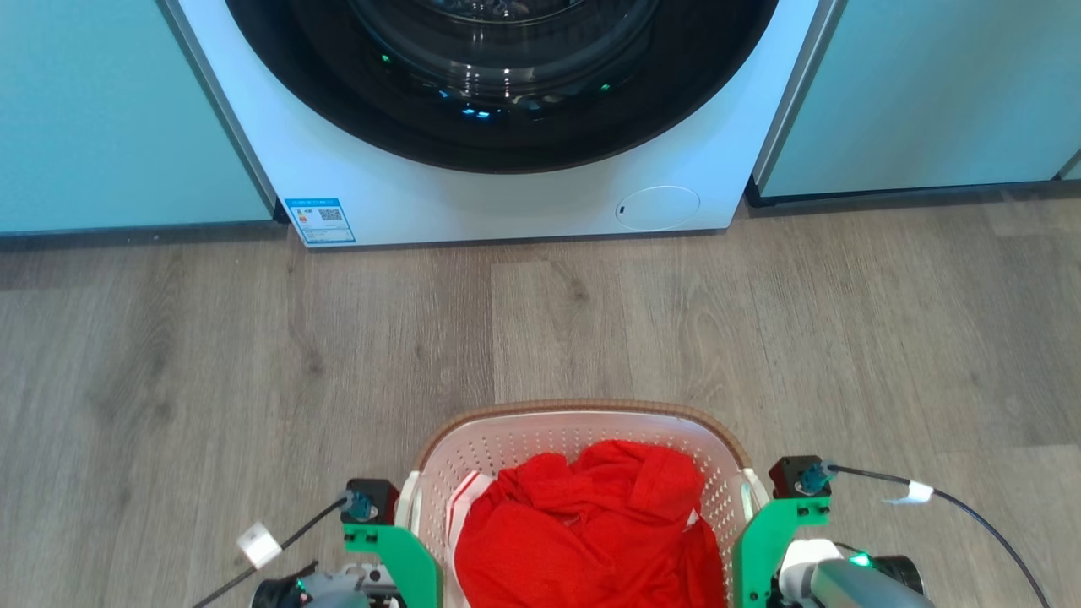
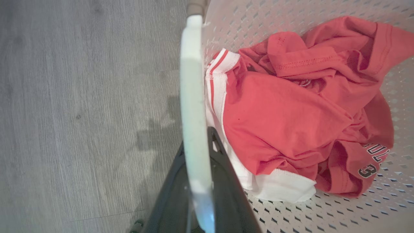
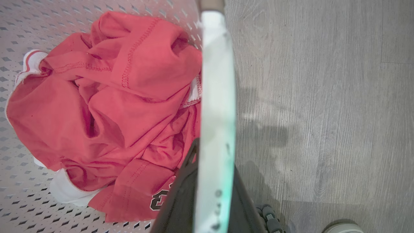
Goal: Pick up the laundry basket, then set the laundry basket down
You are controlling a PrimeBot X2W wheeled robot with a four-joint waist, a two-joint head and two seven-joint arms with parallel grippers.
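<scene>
Nearest, the left end effector (image 2: 196, 142) grips one white handle (image 2: 192, 81), the right end effector (image 3: 213, 145) the other. At 6 o'clock the laundry basket (image 1: 583, 412) faces the washer (image 1: 507, 203) at 12. Uneven arm motion could tilt it, slipping a handle or spilling the red shirt (image 1: 591, 523).

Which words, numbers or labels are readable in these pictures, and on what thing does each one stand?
"3": black numeral on the red shirt, near its hem.
"UL": letters beside that numeral, cut off by a fold; uncertain.
Blue label on the washing machine: a square code and print, too small to read.
</scene>
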